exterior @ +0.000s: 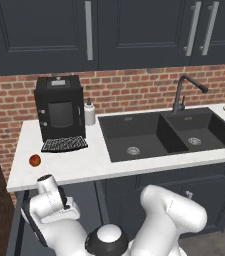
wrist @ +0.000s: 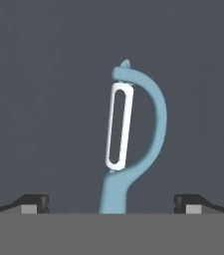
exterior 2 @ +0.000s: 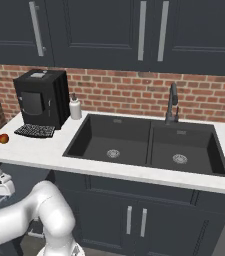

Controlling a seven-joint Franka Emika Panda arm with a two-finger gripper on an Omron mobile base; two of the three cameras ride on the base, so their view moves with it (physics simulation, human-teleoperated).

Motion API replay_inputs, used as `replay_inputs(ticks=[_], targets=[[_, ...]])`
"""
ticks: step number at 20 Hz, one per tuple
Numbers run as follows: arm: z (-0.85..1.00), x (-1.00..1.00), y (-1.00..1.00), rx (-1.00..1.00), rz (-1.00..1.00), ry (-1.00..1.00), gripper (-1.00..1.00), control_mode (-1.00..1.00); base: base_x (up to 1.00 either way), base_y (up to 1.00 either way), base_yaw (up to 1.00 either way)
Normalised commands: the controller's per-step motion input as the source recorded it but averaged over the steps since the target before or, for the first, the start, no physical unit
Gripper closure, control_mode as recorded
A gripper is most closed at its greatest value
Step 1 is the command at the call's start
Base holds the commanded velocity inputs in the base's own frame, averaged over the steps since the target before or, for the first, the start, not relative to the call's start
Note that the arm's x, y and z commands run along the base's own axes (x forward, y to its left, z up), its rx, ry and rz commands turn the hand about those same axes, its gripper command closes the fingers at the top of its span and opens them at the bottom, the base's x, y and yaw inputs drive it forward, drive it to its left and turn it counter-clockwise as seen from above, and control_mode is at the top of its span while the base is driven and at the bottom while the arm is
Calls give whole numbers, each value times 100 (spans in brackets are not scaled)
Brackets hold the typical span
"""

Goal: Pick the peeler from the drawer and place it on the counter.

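Two fingertips stand wide apart either side of the peeler, which lies on the drawer floor (dark, flat); gripper holds nothing.

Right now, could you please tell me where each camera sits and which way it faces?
Left base view: behind the arm's left, facing the counter and sink; arm across the bottom.
Right base view: behind its right, same counter, sink and apple; arm lower left.
Hand view: looks along the open jaws onto the peeler on the drawer floor.
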Motion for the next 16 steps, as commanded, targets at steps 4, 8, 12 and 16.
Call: replay_inputs(ticks=[4, 8, 12, 16], targets=[[-32, 0, 0, 0, 0, 0, -100, -100, 0, 0, 0], [-40, 0, 0, 0, 0, 0, -100, -100, 0, 0, 0], [-41, -3, 0, 0, 0, 0, 100, -100, 0, 0, 0], [-40, -25, 0, 0, 0, -1, 100, -100, 0, 0, 0]])
